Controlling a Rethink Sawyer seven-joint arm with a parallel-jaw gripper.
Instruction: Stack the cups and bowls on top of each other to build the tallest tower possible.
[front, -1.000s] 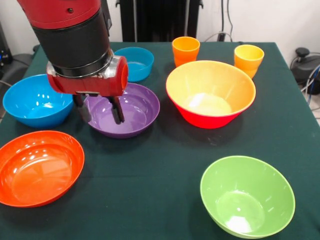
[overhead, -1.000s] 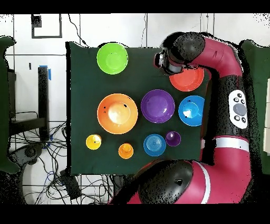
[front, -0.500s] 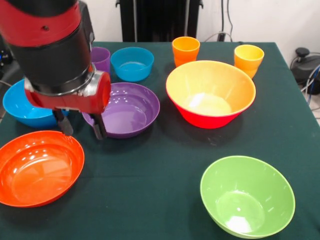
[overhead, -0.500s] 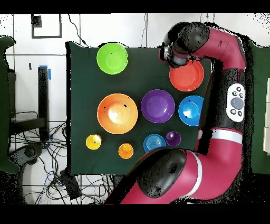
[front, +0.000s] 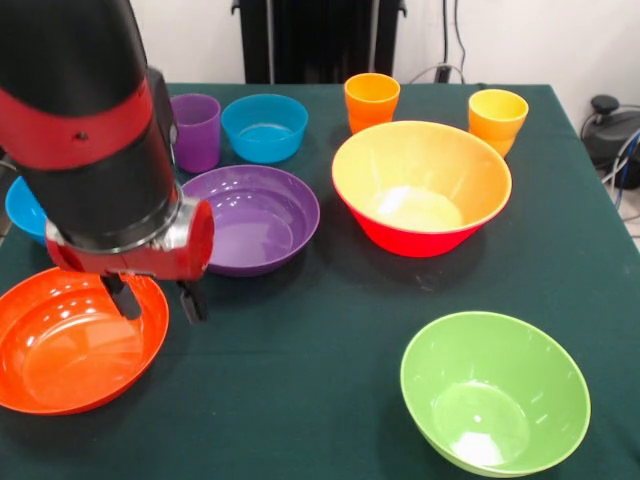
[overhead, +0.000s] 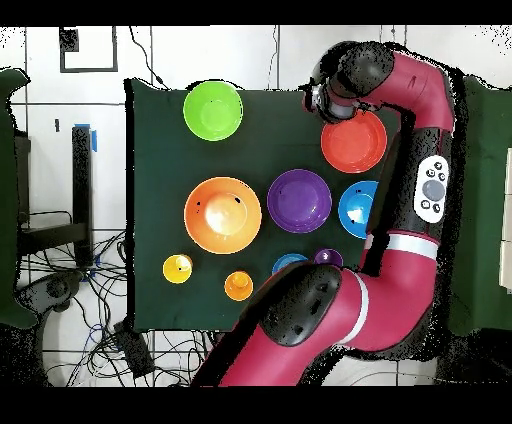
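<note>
Your gripper (front: 155, 298) hangs over the rim of the shallow red-orange bowl (front: 75, 340), on the side of that bowl nearest the green bowl. Its jaws are spread, with one finger (front: 122, 297) over the red-orange bowl's inner edge and the other just outside the rim above the green cloth; neither pinches anything, and you cannot tell from either view whether a tip touches the rim. From overhead, the arm's end (overhead: 335, 90) sits at the edge of the same red-orange bowl (overhead: 355, 142).

You have no tower here: every bowl and cup stands alone on the surface (front: 330, 330). The purple bowl lies near the middle, beside the large orange bowl (front: 420, 185), whose outside shows red. The green bowl (front: 495, 390) stands by itself at the near corner in the front view, well apart from the rest. A blue bowl (front: 22, 208) is mostly hidden behind the arm, with only a slice of its rim visible. At the far edge in the front view you see a row: the purple cup (front: 196, 130), the small blue bowl (front: 265, 126) just beside it, the orange cup (front: 371, 100), and the yellow cup (front: 497, 118). All cups stand upright, mouths up, and all bowls sit open side up.
</note>
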